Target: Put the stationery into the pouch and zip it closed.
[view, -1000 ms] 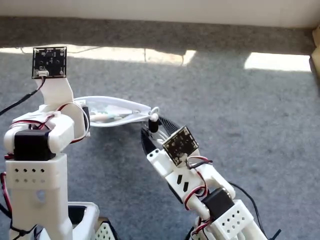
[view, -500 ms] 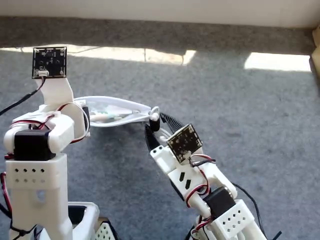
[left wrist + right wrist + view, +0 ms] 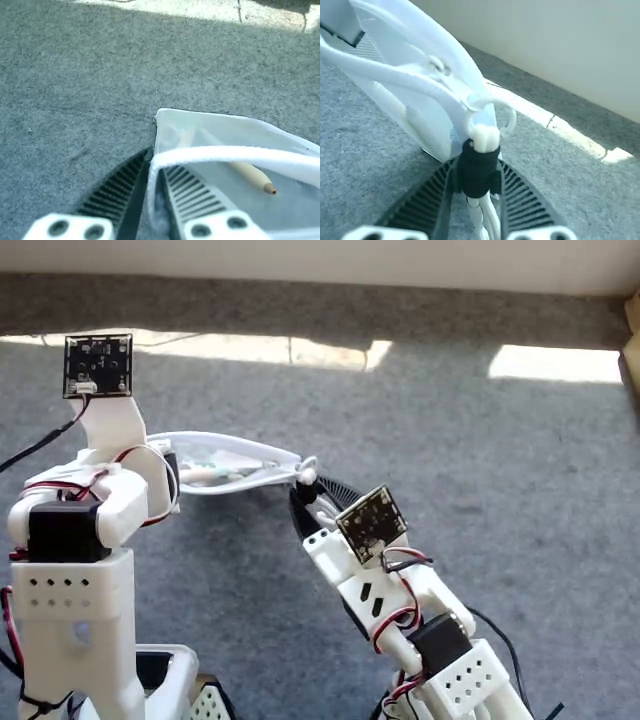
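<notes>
A translucent white pouch (image 3: 235, 465) is stretched between the two tools. One end of its rim is pinched in the left tool (image 3: 152, 162), and its black-and-white zipper pull (image 3: 479, 175) is clamped in the right tool (image 3: 477, 166). A cream pen (image 3: 247, 172) is seen lying inside, just beyond the left tool.

Far end: the pouch (image 3: 235, 462) runs behind the left arm (image 3: 100, 510) in the high view, so that end is covered.
Frame cut: both wrist views crop the pouch.
Contents: one pale pen (image 3: 250, 174) is discernible through the wall; other shapes are too faint to identify.
Pull: the zip pull (image 3: 479, 172) is partly covered by the right gripper (image 3: 476, 167) fingers.
</notes>
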Available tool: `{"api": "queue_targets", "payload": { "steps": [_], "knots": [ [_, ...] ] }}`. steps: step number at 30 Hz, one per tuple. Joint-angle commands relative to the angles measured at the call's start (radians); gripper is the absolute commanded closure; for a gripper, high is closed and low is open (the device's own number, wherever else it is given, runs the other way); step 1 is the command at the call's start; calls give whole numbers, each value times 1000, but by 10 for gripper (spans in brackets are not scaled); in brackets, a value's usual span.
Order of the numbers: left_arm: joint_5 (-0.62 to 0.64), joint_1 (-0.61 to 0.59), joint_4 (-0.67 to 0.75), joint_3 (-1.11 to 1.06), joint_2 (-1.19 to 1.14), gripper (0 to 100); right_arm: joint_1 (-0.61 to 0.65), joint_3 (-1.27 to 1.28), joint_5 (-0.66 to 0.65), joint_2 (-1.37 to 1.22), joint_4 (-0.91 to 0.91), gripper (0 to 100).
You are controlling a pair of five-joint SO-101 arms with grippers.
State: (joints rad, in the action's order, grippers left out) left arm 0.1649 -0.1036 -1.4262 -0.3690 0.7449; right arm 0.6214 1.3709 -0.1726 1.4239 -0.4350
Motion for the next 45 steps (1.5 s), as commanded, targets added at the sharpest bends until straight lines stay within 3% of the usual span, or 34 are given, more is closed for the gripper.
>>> {"api": "queue_targets", "payload": {
  "steps": [1,6,11,19,33,40,45],
  "knots": [
    [-9,-10,18,-5,-7,982,-8,-41,3,-4,10,990],
    [-9,-10,20,-5,-7,982,-8,-101,2,10,-131,991],
    [-9,-10,21,-5,-7,976,4,-104,-51,188,-246,991],
    [-3,-10,15,-7,-7,804,122,10,-98,415,-303,991],
    [-6,-5,25,-19,-1,796,116,33,-97,412,-371,991],
    [-5,2,114,-21,-1,796,79,31,-97,412,-410,991],
    [-6,110,199,-21,-1,796,16,33,-97,412,-410,991]
  ]
}}
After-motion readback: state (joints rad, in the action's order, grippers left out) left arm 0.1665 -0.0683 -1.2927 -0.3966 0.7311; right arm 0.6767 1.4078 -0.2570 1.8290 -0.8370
